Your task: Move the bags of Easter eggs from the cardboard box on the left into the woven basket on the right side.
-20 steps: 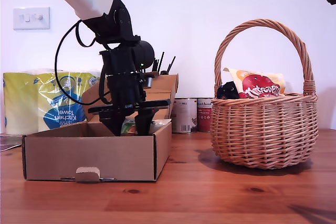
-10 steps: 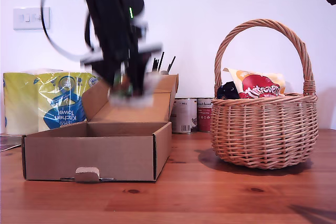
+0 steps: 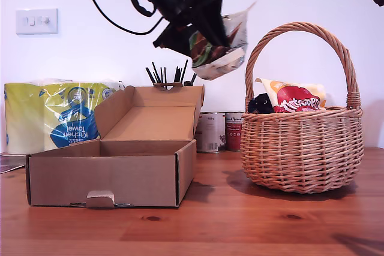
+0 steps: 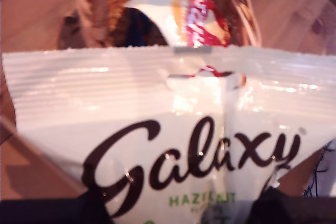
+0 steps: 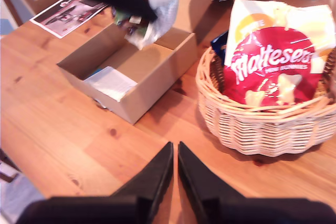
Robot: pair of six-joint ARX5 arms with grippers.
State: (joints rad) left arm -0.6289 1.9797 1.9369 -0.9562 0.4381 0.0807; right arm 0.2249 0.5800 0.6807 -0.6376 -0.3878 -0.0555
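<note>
My first gripper (image 3: 207, 43) clamps the crinkly cream Galaxy bag (image 3: 223, 49) (glossy foil) above the woven basket (image 3: 303, 148); my second gripper's (image 5: 175, 153) fingers together.

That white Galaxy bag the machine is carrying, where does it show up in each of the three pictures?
Exterior view: the Galaxy bag hangs high from my first gripper, between the cardboard box and the woven basket.
First wrist view: the bag fills most of the picture.
Second wrist view: it hangs above the box.
Shared landmark: the red Maltesers bag in the basket.
</note>
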